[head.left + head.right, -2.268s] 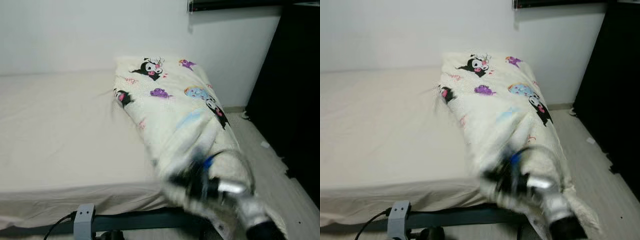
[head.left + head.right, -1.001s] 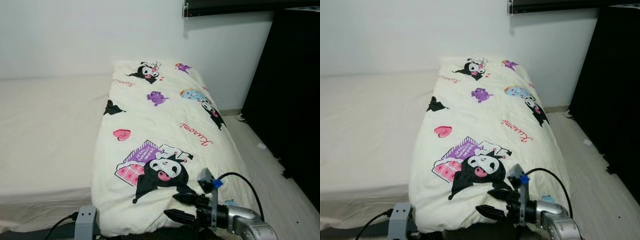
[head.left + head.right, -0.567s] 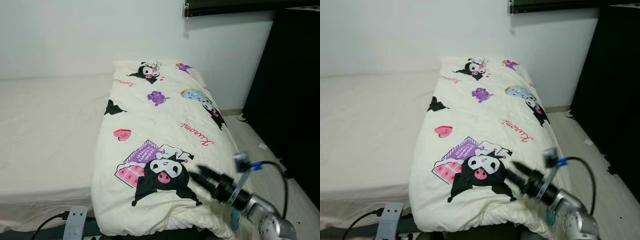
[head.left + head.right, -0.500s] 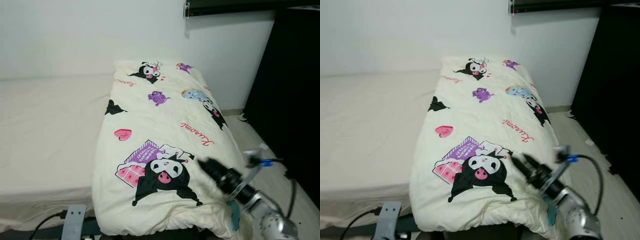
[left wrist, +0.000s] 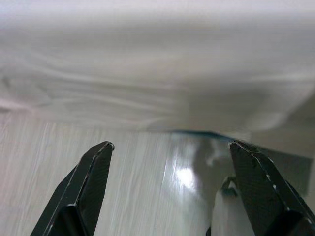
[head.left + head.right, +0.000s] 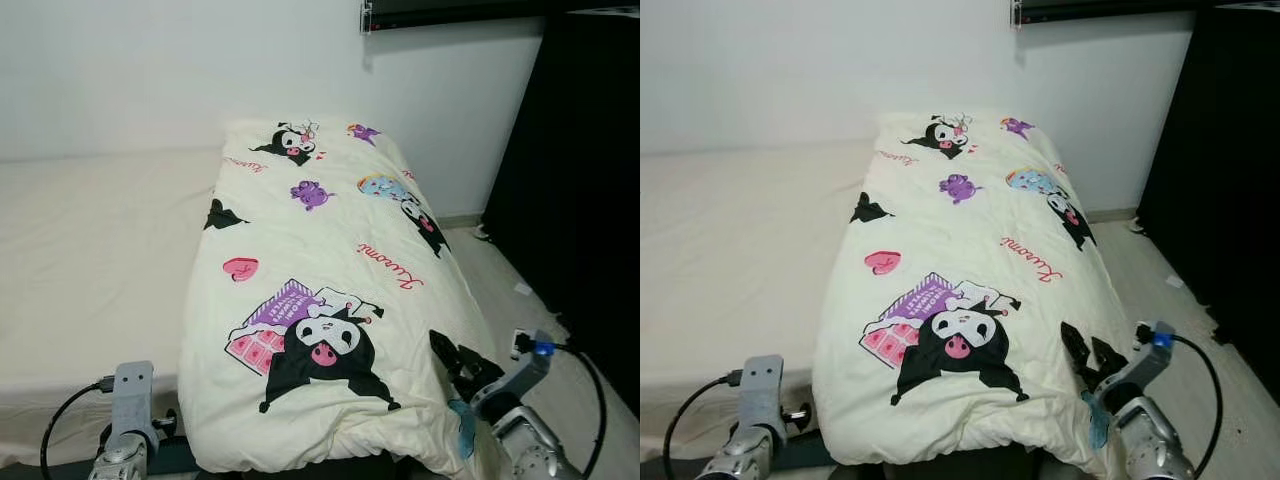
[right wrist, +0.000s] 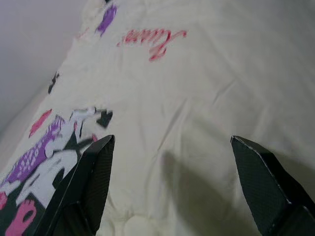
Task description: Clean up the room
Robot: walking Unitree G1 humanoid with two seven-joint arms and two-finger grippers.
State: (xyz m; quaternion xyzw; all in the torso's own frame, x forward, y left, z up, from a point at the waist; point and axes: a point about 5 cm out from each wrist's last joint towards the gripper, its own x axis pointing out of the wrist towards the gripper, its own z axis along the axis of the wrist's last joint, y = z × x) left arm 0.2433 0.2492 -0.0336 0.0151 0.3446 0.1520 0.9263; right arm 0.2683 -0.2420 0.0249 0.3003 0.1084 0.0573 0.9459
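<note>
Beside the quilt (image 6: 330, 300), the right end effector (image 6: 1087, 357) hovers spread; left end effector (image 5: 170, 187), apparently low, gapes too.

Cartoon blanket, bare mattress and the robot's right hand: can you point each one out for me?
Cartoon blanket (image 6: 320, 240), left eye view, its flat middle.
Bare mattress (image 6: 90, 230), left eye view, the uncovered sheet.
Right hand (image 6: 1090, 357), right eye view, between its black fingertips.

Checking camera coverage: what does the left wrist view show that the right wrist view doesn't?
Left wrist view: the open left claw over shiny wooden floor, under the plain sheet's hanging edge. Right wrist view: the open right claw over the cartoon-print quilt, with red script and a black-and-purple figure. Both share two spread black fingers holding nothing, and pale bedding.
</note>
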